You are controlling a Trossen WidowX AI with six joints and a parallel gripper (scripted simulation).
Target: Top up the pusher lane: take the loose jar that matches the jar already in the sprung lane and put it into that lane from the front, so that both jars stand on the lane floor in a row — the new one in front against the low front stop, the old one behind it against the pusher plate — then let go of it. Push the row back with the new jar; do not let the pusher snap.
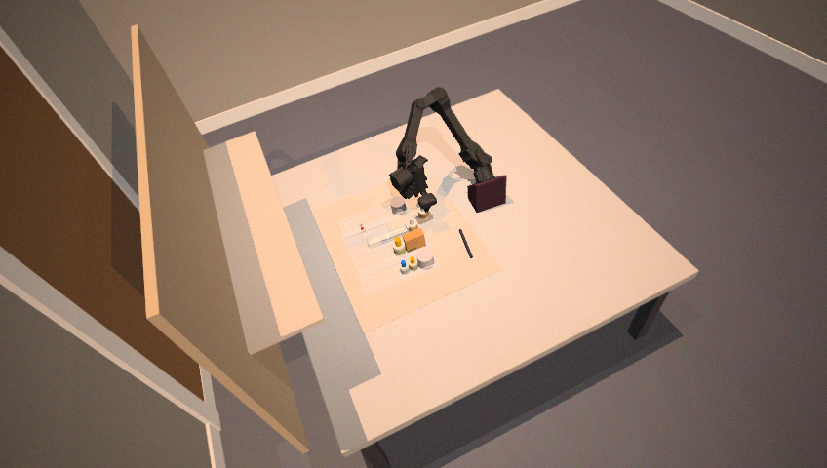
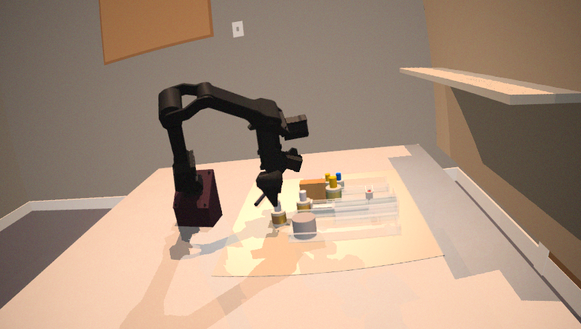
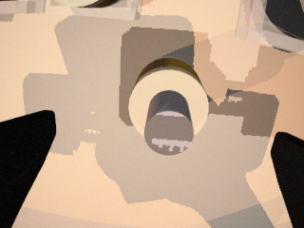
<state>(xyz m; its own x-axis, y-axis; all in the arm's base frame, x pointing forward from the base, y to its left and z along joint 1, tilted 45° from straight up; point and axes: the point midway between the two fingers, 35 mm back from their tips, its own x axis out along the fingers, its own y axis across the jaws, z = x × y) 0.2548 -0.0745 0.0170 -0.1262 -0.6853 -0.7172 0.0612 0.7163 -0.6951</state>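
The loose jar has a pale cap and a gold-brown band and stands upright on the mat, in front of the lanes. A similar jar stands at the front end of the clear sprung lane. My gripper is open and points down over the loose jar. In the wrist view the jar lies between the two wide-apart fingertips, with a gap on each side. The pusher plate behind the lane jar cannot be made out clearly.
A grey tub stands in the neighbouring lane. An orange box and yellow-capped jar stand on the sprung lane's other side. Beyond are a blue-capped jar and pinkish tub. A dark pen lies nearby.
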